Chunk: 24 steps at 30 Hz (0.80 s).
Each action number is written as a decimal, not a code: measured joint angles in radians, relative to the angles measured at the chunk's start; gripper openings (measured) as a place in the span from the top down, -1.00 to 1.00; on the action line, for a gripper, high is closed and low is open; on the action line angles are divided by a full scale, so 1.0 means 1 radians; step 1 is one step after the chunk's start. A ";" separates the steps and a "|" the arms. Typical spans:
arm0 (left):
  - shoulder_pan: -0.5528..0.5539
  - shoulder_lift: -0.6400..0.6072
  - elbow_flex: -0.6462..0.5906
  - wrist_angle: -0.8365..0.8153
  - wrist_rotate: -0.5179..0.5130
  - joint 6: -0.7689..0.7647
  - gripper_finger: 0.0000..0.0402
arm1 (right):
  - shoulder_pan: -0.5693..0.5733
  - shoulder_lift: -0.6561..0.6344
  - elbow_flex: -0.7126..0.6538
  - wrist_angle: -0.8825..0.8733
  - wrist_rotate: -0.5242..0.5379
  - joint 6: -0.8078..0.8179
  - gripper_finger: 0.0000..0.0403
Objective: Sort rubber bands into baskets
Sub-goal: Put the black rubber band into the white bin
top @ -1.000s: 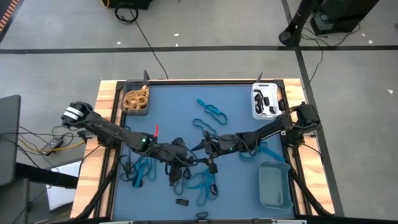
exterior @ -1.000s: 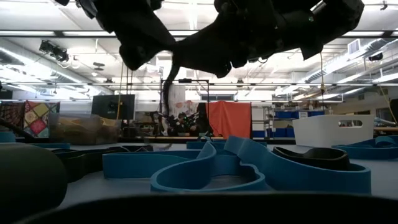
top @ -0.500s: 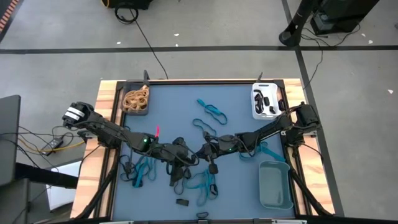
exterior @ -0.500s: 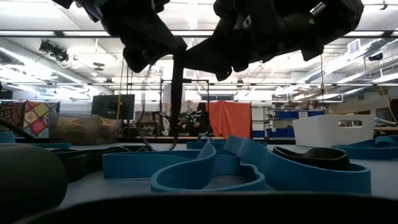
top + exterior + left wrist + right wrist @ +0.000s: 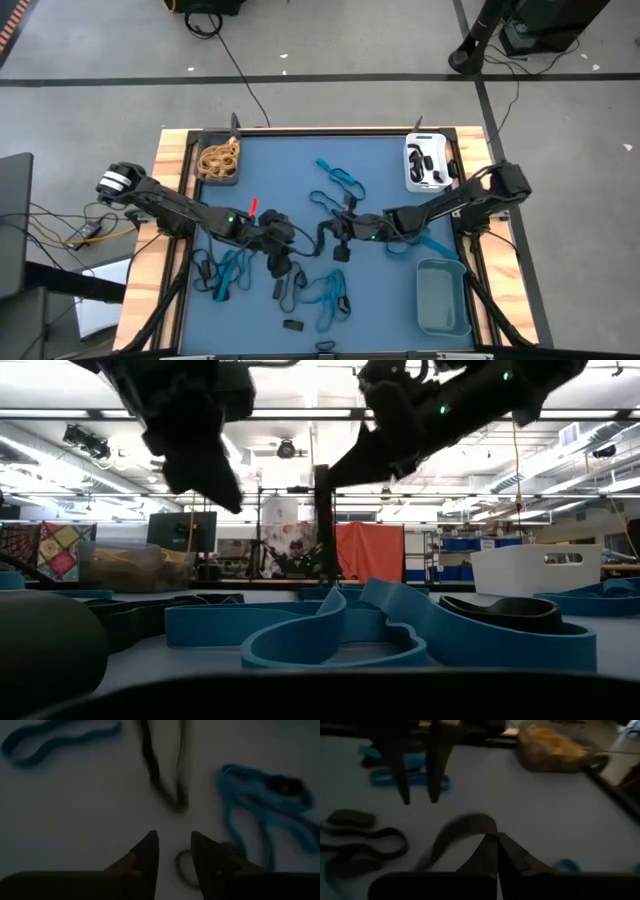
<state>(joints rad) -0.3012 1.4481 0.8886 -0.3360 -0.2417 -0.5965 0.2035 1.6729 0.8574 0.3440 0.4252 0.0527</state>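
Near the middle of the blue table [image 5: 400, 160], the left gripper [image 5: 283, 238] hovers with its two fingers a little apart and nothing between them, and ahead of it in the left wrist view hangs a black rubber band [image 5: 162, 767], a long narrow loop held in the air by the right gripper. Just to its right the right gripper [image 5: 338, 228] is clenched on this black band [image 5: 455, 837], which hangs as a flat dark strip from the closed tips, its lower end free above the table. Further blue bands [image 5: 325, 292] lie flat and scattered below, tan bands [image 5: 218, 158] fill the dark basket [image 5: 203, 178] at the far left corner, black ones lie in the white basket [image 5: 411, 168] at the far right, and the grey-teal basket [image 5: 442, 298] stands at the near right.
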 joint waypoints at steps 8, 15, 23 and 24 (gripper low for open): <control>-0.009 -0.021 0.001 -0.083 -0.060 -0.066 0.39 | -0.016 -0.206 0.000 -0.281 0.272 -0.001 0.98; -0.035 -0.025 -0.001 -0.145 -0.075 -0.097 0.39 | -0.054 -0.421 0.000 -0.598 0.469 0.045 0.99; -0.083 -0.025 0.000 -0.245 -0.114 -0.183 0.39 | -0.176 -0.658 0.000 -1.033 0.577 0.362 0.99; -0.088 -0.025 -0.001 -0.250 -0.119 -0.192 0.39 | -0.195 -0.680 0.000 -1.076 0.592 0.393 0.99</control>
<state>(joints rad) -0.3892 1.4235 0.8879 -0.5863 -0.3610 -0.7886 0.0082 0.9931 0.8574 -0.7324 1.0171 0.4459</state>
